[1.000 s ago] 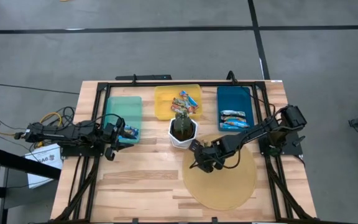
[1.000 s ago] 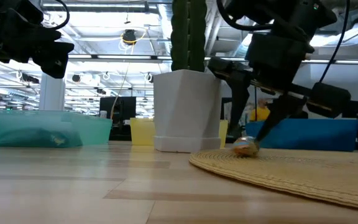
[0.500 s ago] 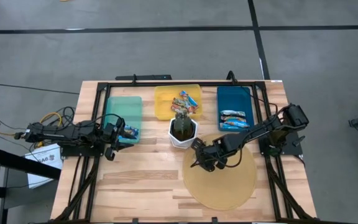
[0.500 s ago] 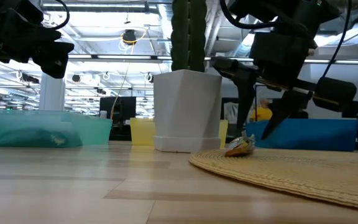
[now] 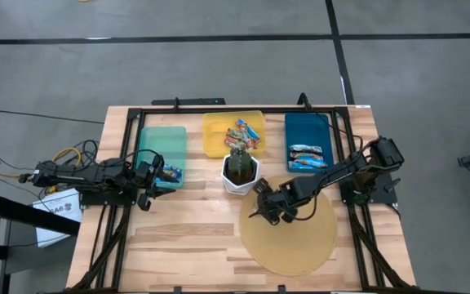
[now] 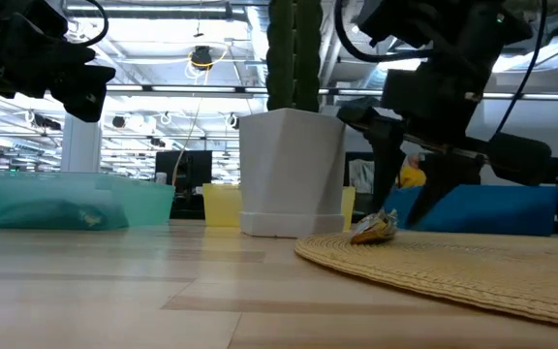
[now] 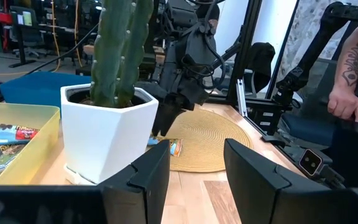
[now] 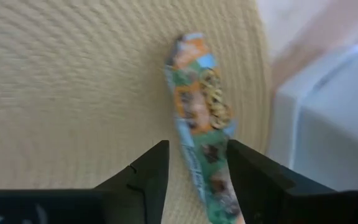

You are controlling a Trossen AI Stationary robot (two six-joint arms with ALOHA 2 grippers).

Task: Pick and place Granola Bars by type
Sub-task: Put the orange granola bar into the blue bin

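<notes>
Most of the sorting looks done, judging by how the granola bars lie. Several bars [image 5: 246,133] sit in the yellow bin [image 5: 214,135] beyond the right tool [image 5: 269,210], more bars [image 5: 307,155] lie in the blue bin [image 5: 307,126] off to its far side, and at least one bar [image 5: 170,172] rests in the teal bin [image 5: 160,143] right in front of the left tool [image 5: 148,184]. One loose bar [image 8: 199,127], in an orange, green and blue wrapper, lies flat on the round woven mat [image 5: 300,245], close to the white cactus pot [image 5: 240,175] and directly under the right tool. That tool hangs low over it with its fingers [image 8: 146,176] spread to either side of the wrapper, not yet pinching it; the low view shows the bar [image 6: 375,227] resting on the mat's edge. The left tool waits at the near corner of the teal bin, fingers [image 7: 138,180] parted and empty. What appears to be left: close on this last bar, lift it, and carry it to the bin that matches its type, probably the yellow one.
</notes>
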